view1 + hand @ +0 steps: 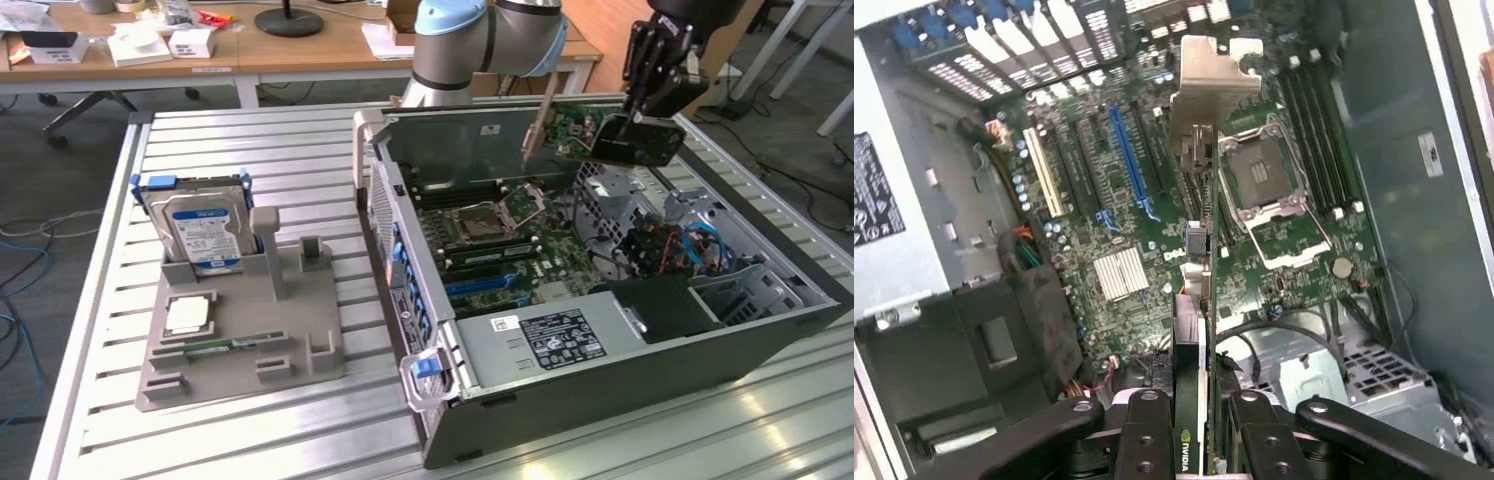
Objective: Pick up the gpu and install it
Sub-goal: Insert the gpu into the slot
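Gripping the gpu [566, 128] with the end effector [1199, 435], one black finger [1144, 440] pressed on each flat side of the card. Held up over the far end of the open computer case [747, 340], above the green board [514, 250] inside. Silvery metal end [1206, 90] of the card pointing away from the end effector. Seen edge-on from the wrist, lined up between the long blue slot [1129, 165] and the square chip socket [1264, 180]. Near the blue slot, a small silver block with ridges [1119, 272]. Case lying on its side on the slatted metal surface [254, 140], lid off, with a grey box with a black label [561, 335] at the near end and blue wires [697, 245] toward the exterior view's right. Beside the case, on the exterior view's left, a grey holder [247, 370] with a hard drive [203, 228] standing up in it, a square chip [187, 316] lying flat, and a thin green memory stick [220, 345] just in front of the chip. Farther back, a wooden surface [307, 55] with small white boxes [140, 42] on it.
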Available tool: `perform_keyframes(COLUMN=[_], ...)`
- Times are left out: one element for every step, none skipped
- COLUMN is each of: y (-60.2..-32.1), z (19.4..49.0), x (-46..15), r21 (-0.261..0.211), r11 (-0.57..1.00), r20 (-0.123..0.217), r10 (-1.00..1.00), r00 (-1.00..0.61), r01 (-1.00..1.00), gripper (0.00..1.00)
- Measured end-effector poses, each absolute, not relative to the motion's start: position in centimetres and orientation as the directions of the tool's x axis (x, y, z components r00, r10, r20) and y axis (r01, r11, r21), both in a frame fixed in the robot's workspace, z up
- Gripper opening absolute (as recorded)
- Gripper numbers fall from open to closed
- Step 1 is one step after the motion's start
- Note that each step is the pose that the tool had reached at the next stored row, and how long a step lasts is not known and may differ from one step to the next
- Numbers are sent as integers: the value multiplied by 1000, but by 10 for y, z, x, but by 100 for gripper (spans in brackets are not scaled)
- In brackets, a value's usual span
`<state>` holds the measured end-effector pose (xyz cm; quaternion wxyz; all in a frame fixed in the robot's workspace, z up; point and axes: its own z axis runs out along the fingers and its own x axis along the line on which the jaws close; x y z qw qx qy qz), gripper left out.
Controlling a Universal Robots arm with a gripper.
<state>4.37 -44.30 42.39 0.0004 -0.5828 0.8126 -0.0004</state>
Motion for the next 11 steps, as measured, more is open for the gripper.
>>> perform_keyframes(y=[-443,-443,-443,-443,-443,-443,-443,-443,-443,-443,-443], z=[424,424,424,424,424,424,424,424,424,424,424], x=[44,44,44,44,44,44,44,44,44,44,44], r21=[-1,-1,-1,-1,-1,-1,-1,-1,-1,-1,-2], r11=[305,290,275,259,243,227,211,196,180,162,146], r20=[0,0,1,1,1,1,1,1,1,1,2], r10=[-952,-957,-961,-966,-970,-974,-977,-981,-984,-987,-989], r00=[-305,-290,-275,-259,-243,-227,-211,-196,-180,-162,-146], r01=[-952,-957,-961,-966,-970,-974,-977,-981,-984,-987,-989], gripper=[26,26,26,26,26,26,26,26,26,26,26])
